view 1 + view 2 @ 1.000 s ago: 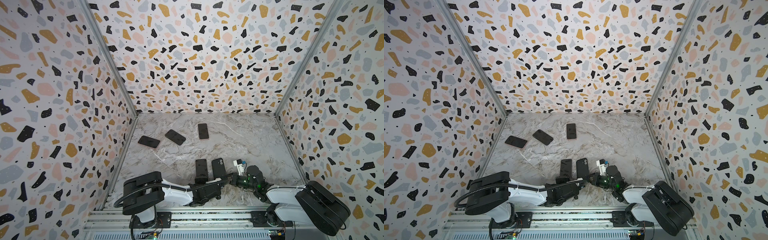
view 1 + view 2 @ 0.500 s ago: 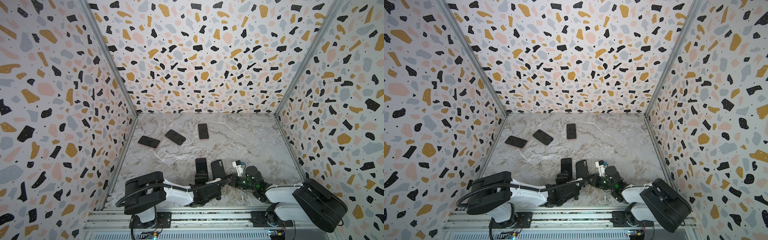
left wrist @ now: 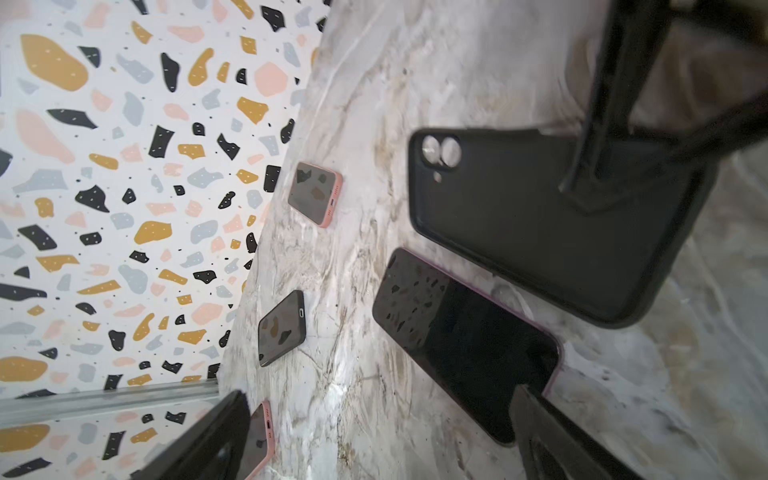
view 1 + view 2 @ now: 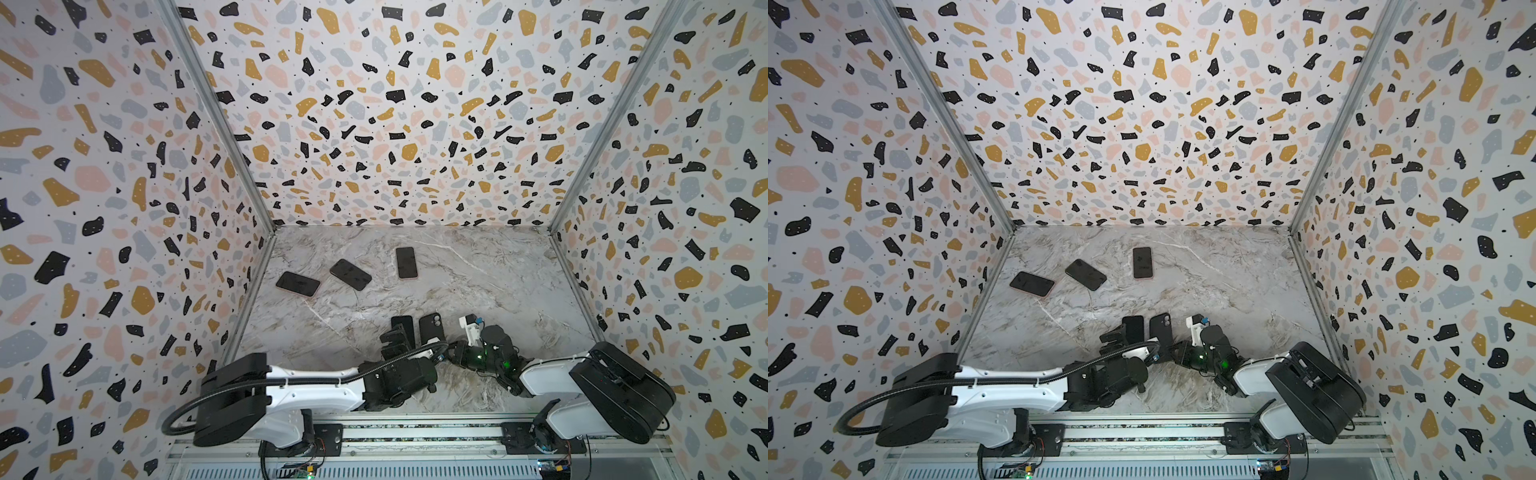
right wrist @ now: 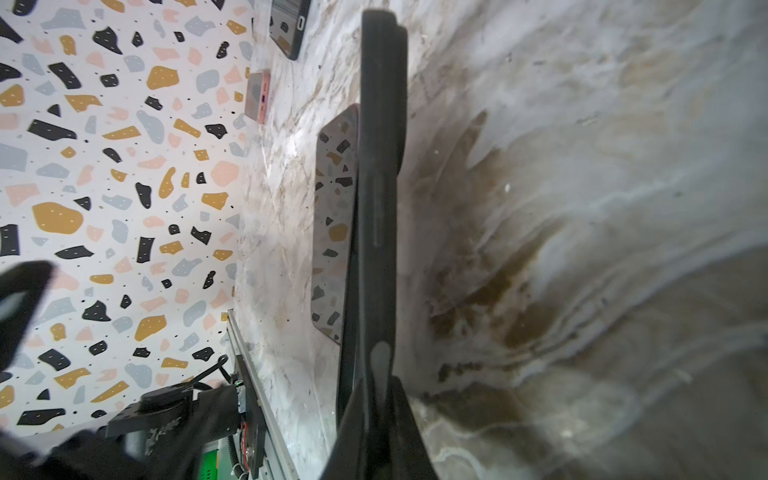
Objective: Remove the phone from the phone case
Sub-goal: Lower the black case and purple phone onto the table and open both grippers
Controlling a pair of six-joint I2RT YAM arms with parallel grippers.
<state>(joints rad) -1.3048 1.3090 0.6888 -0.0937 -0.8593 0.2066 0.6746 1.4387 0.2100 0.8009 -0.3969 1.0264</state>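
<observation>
1. The phone lies screen-up on the table, just beside the black phone case.
2. The right fingers are clenched on the case; the left fingers are released at the phone's end.
3. The removal seems done; next, I think, set the case down apart.
4. Three other phones lie well apart, blocking nothing.

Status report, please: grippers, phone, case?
Left gripper open over bare phone on table. Right gripper shut on empty case. Nothing blocking.
</observation>
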